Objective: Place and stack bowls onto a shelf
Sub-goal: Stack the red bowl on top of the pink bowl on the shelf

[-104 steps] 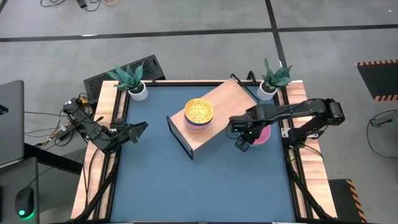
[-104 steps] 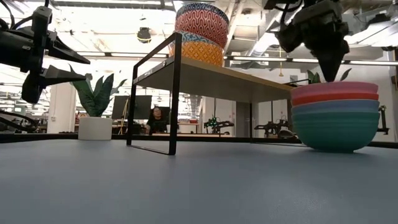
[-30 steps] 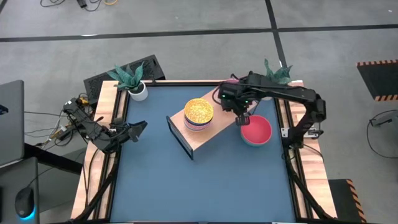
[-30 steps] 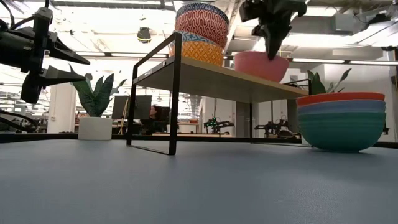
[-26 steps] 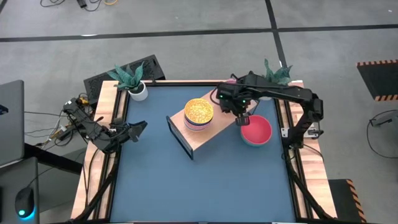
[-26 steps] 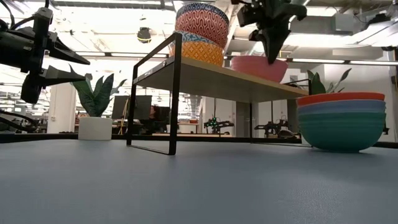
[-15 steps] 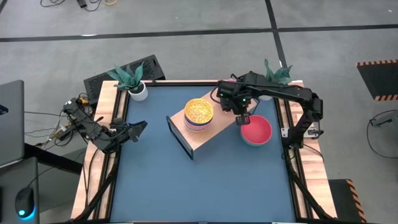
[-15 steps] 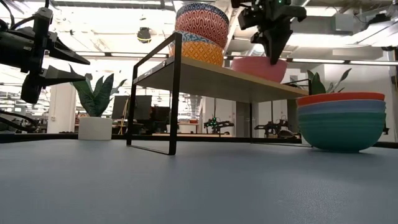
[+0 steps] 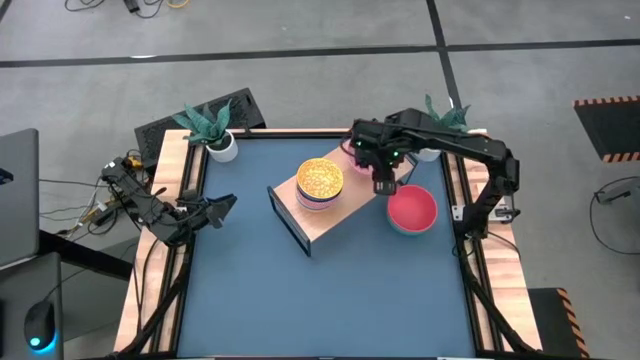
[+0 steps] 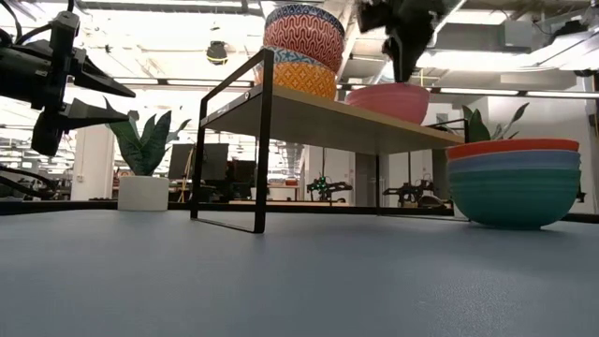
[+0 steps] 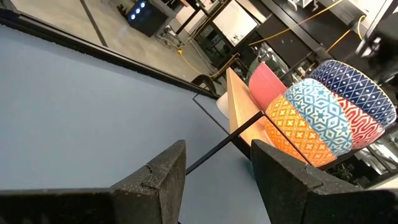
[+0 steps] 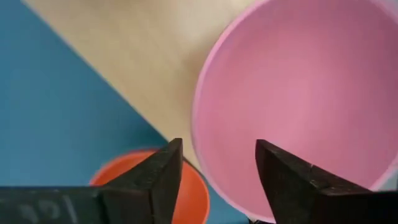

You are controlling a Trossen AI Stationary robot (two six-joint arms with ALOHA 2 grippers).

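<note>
Hovering right gripper point(image 10: 404, 58) over pink bowl point(image 10: 388, 100) on shelf point(image 9: 345, 190), fingers apart, empty | left gripper point(image 9: 225, 207) parked left, open | bowl rigid, slick: you pinch the rim | stack point(image 10: 510, 183) waits right

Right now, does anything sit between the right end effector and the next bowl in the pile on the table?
Nothing visible does. The right end effector hangs open above the pink bowl on the shelf; the pile of bowls stands apart, its red top bowl uncovered.
</note>
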